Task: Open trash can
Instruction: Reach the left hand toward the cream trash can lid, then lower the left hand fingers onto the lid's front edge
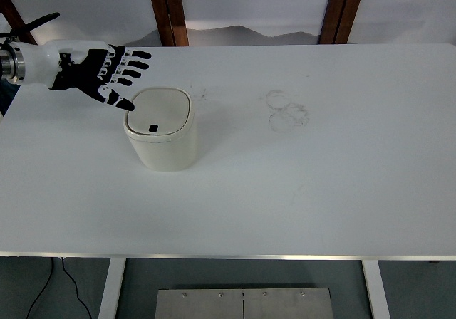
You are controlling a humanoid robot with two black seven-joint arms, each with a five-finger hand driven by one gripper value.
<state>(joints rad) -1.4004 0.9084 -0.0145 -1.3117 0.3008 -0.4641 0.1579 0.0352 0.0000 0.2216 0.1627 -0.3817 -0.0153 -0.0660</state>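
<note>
Left hand (100,73) comes in from the left edge, upper left of frame, fingers (135,54) spread and relaxed, holding nothing; thumb tip sits at or just over the left rim of the trash can (162,129), can't tell if it actually touches. Trash can is a small cream, rounded-square bin standing upright on the white bench (320,176), left of centre. Its lid (159,111) lies flat and closed, with a small dark button (153,127) near the front edge of the lid, untouched as far as can be seen. Right of the can, faint ring-shaped smudges (287,110) on the bench top, well apart from the can. Right hand not in frame. Progress: early, hand is at the can but the lid is not yet opened; what's left, by my read, is pressing the button or lifting the lid so it comes up.
</note>
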